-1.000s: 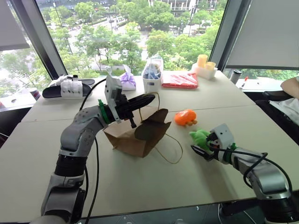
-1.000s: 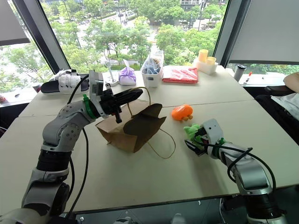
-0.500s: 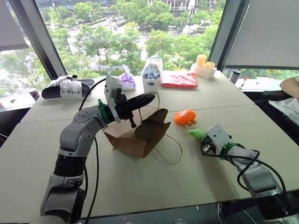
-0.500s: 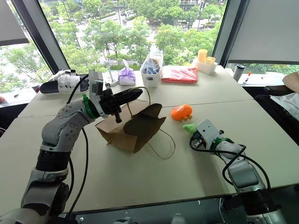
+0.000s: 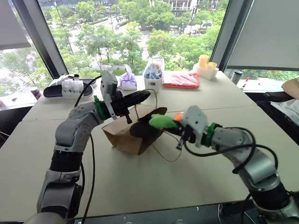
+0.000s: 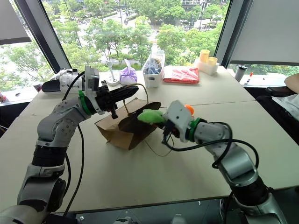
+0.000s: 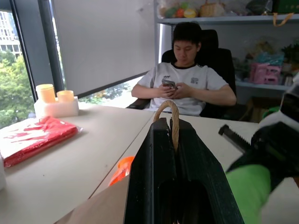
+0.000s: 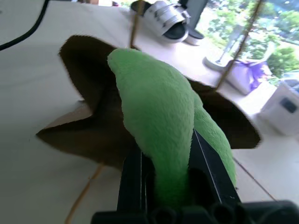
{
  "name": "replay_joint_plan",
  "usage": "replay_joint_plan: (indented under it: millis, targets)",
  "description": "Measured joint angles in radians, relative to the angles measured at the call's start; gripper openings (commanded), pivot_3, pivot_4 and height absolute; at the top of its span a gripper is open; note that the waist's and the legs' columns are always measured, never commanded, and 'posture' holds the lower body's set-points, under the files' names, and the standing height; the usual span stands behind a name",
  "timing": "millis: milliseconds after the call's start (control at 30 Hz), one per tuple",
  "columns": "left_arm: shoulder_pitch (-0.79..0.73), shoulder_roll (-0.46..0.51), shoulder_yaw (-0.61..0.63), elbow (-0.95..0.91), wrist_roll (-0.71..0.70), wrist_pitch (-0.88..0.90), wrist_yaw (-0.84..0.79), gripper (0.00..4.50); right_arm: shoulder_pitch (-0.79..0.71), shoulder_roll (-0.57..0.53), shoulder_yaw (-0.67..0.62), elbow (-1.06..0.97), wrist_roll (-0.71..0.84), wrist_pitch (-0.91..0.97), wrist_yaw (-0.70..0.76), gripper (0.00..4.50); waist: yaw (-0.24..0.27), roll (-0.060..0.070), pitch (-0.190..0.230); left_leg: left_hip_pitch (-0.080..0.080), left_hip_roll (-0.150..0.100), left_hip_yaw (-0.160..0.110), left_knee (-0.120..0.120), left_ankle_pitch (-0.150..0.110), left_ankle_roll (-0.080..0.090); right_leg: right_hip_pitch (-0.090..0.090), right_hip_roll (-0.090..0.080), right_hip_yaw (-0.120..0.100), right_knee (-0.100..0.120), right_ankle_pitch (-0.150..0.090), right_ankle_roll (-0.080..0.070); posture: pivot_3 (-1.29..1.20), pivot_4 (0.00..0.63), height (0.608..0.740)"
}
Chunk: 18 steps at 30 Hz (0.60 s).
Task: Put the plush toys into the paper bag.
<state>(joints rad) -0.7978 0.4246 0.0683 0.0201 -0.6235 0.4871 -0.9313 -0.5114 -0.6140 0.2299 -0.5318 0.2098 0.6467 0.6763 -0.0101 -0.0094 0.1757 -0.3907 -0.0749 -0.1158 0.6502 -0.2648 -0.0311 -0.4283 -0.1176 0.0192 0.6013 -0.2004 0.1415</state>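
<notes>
Green toy [image 5: 161, 121]: clamped in right gripper [image 5: 174, 127], poised at mouth of paper bag [image 5: 133, 134] on table [image 5: 140, 186]. Left gripper [image 5: 140, 98]: closed on bag handle [image 7: 171, 117], holding mouth open. Orange toy [image 6: 188, 108]: behind right wrist. Step: first drop; next, likely push inside, release.

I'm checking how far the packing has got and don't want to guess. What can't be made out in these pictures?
- Inside of the paper bag: dark in the right wrist view; contents unknown.
- Orange toy: mostly hidden behind the right gripper in both eye views.
- Green toy: its lower part is covered by the fingers.
- Bit of handle held by the left gripper: hidden between its fingers.
</notes>
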Motion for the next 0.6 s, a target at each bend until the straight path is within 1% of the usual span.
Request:
replay_joint_plan:
  millis: [67,200,300,433,467,500,533,600]
  targets:
    - [-0.014,-0.002,0.000,0.005,-0.004,0.003,0.000,0.00,0.000,-0.001,0.052,0.022,-0.040,-0.039,0.010,0.03,-0.001,0.000,0.000,0.000,0.000,0.000,-0.001,0.000,0.000,0.000,0.000,0.000,0.000,0.000,0.000,0.00,0.150,0.740]
    - [-0.035,-0.002,0.012,0.006,-0.031,0.013,0.002,0.00,-0.009,0.000,0.085,0.069,-0.090,-0.095,0.021,0.03,-0.003,0.000,0.000,0.000,0.000,0.000,-0.001,0.000,0.000,0.000,0.000,0.000,0.000,0.000,0.000,0.00,0.150,0.740]
    - [-0.037,-0.002,0.026,0.004,-0.056,0.041,0.009,0.00,-0.044,0.015,0.118,0.111,-0.129,-0.142,0.031,0.03,-0.007,0.000,0.000,0.000,0.000,0.000,-0.001,0.000,0.000,-0.001,0.000,0.000,0.000,0.000,0.000,0.00,0.150,0.740]
    - [-0.041,-0.004,0.028,-0.023,-0.109,0.104,0.009,0.00,-0.129,0.076,0.202,0.228,-0.210,-0.243,0.043,0.03,-0.008,0.000,0.000,0.000,0.000,0.000,-0.002,0.000,0.000,-0.001,0.000,0.000,0.000,0.000,0.000,0.00,0.150,0.740]
    - [-0.043,-0.003,0.029,-0.031,-0.122,0.121,0.010,0.00,-0.160,0.106,0.221,0.282,-0.231,-0.273,0.046,0.03,-0.008,0.000,0.000,0.000,0.000,0.000,-0.001,0.000,-0.001,-0.001,0.001,0.000,0.000,0.000,0.000,0.00,0.150,0.740]
    - [-0.044,-0.004,0.029,-0.038,-0.131,0.131,0.011,0.00,-0.179,0.122,0.232,0.315,-0.243,-0.293,0.047,0.03,-0.009,0.000,0.000,0.000,0.000,0.000,-0.001,0.001,-0.002,-0.001,0.001,0.000,0.000,0.000,0.000,0.00,0.150,0.740]
    - [-0.045,-0.004,0.027,-0.047,-0.141,0.143,0.011,0.00,-0.202,0.145,0.241,0.359,-0.257,-0.320,0.050,0.03,-0.008,0.000,0.000,0.000,0.000,0.000,-0.002,0.004,-0.006,-0.001,0.001,0.000,0.000,0.000,0.000,0.00,0.150,0.740]
    - [-0.046,-0.004,0.027,-0.066,-0.155,0.161,0.012,0.00,-0.230,0.179,0.247,0.419,-0.275,-0.354,0.056,0.03,-0.005,0.000,0.000,0.000,0.000,0.000,-0.002,0.004,-0.007,-0.001,0.000,0.000,0.000,0.000,0.000,0.00,0.150,0.740]
